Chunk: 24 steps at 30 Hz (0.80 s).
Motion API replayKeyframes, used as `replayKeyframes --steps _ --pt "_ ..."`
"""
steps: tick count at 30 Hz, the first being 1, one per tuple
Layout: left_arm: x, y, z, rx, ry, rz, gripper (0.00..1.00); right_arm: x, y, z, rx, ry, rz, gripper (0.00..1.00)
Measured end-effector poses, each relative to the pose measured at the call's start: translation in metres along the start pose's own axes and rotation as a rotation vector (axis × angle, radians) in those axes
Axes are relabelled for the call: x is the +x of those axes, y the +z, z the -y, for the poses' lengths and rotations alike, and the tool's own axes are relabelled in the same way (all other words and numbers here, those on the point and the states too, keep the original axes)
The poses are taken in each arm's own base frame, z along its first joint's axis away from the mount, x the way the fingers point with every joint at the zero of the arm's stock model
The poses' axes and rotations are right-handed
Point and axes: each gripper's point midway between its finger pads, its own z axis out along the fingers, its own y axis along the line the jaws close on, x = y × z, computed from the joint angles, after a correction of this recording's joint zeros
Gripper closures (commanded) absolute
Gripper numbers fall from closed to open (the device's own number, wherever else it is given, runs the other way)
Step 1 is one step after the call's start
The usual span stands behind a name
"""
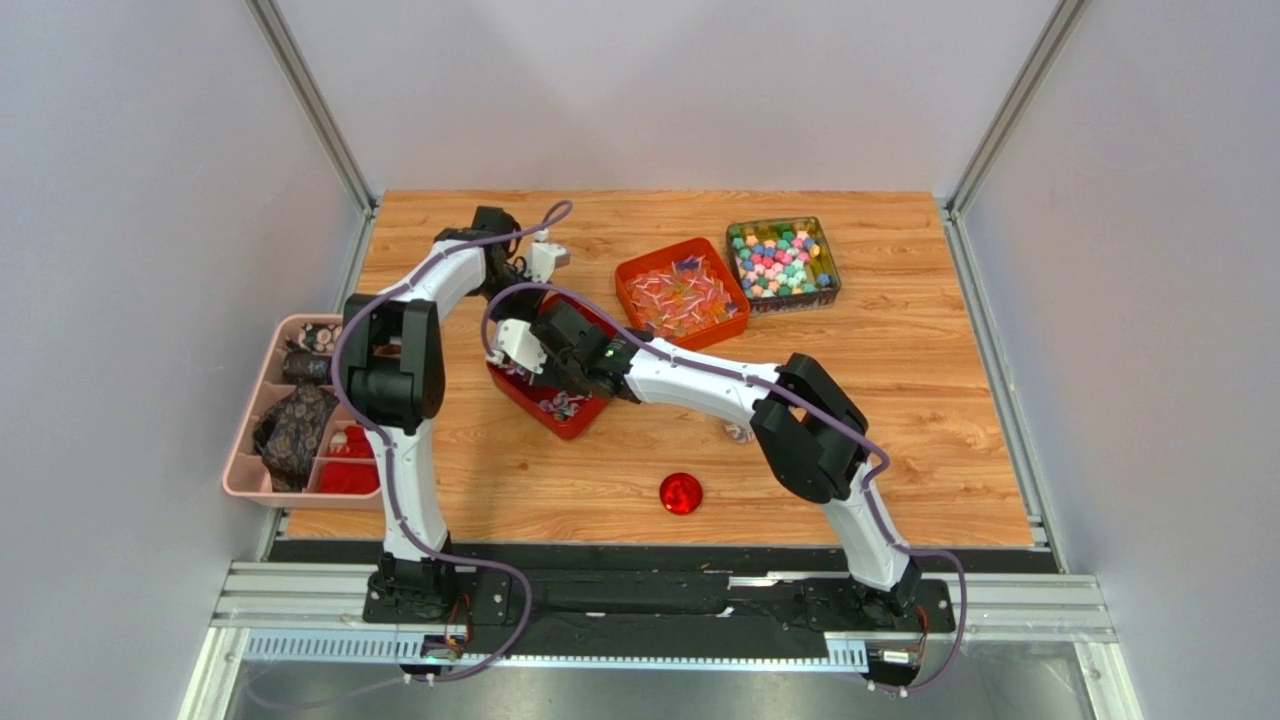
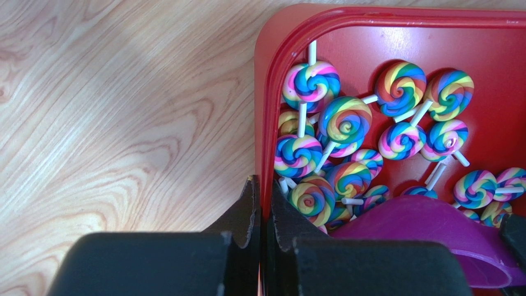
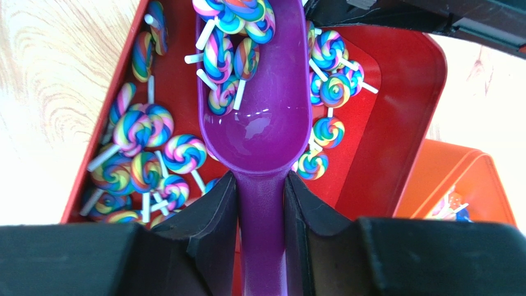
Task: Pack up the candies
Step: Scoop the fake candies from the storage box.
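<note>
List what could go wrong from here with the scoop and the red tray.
1. The purple scoop, held by its handle in the right tool, carries lollipops piled near its front lip; tilting could spill them.
2. The left tool pinches only the rim of the red tray; a scoop push might slip or tip it.

A wooden counter carries a red tray near its middle. A purple scoop reaches into the red tray, with its bowl above the tray floor. A round red lid lies flat in front of the red tray and to its right, well apart from it. An orange tray sits behind the red tray to the right, and a clear box stands further right. Left of the red tray, a pink organizer holds dark bundles at the counter's edge.
</note>
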Motion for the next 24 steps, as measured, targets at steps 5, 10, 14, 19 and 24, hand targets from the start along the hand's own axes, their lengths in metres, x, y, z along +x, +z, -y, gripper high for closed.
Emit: replayKeyframes --steps 5,10,14,19,24 --pt "-0.001 0.001 0.002 -0.001 0.042 -0.005 1.0 0.004 0.002 0.001 0.01 -0.028 -0.006 1.0" --pt "-0.001 0.001 0.0 -0.009 0.075 -0.011 1.0 0.006 0.007 0.001 0.023 -0.057 0.008 1.0" --pt "0.001 0.002 -0.002 -0.016 0.087 -0.021 1.0 0.007 0.01 0.001 0.035 -0.067 0.031 1.0" --pt "-0.001 0.004 -0.001 -0.002 0.103 -0.045 1.0 0.008 0.009 0.002 0.05 -0.084 0.048 1.0" --pt "0.003 0.007 0.002 0.017 0.126 -0.071 1.0 0.014 0.006 0.003 0.07 -0.118 0.053 1.0"
